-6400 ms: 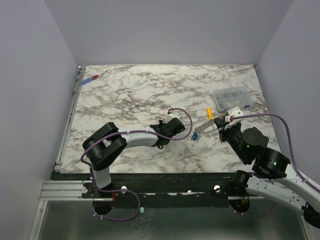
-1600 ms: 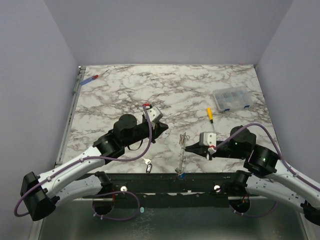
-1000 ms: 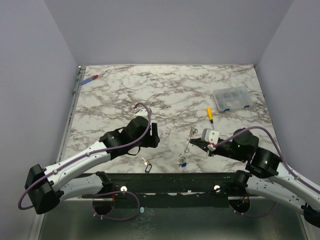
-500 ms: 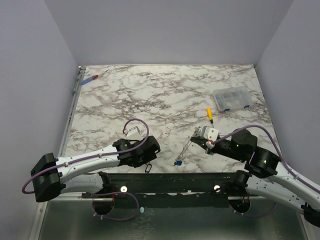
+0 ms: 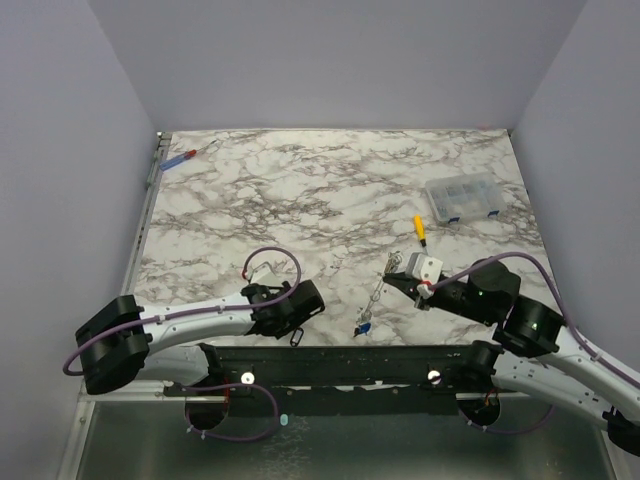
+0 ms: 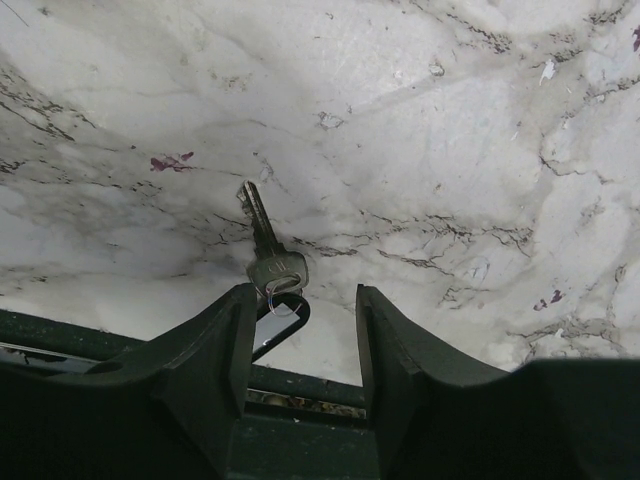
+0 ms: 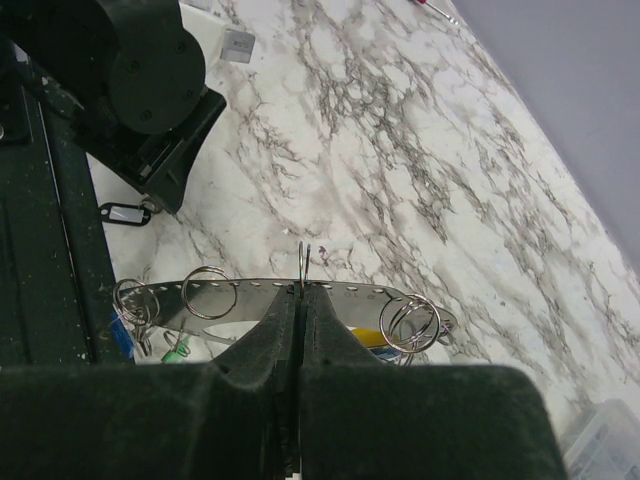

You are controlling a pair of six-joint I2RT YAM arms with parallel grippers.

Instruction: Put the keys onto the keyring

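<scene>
Marble worktop [image 6: 450, 120] bears a loose key [image 6: 258, 215]; the left hand [image 6: 300, 300], spread astride it, isn't centred on its head; the right hand [image 7: 300, 295] clamps the keyring [image 7: 360, 292].

Marble tbl [image 5: 300, 190]: key [image 6: 265, 245], box [image 5: 462, 197], yel screwdriver [image 5: 420, 228], red/blue screwdriver [image 5: 185, 156].

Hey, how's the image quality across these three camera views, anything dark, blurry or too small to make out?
Top external view: even, soft light, but the silver metal keyring looks tiny. Left wrist view: the small silver key on the marble table is sharp, the left gripper near-black and featureless. Right wrist view: keyring and marble crisp, the right gripper a dark blur.
</scene>
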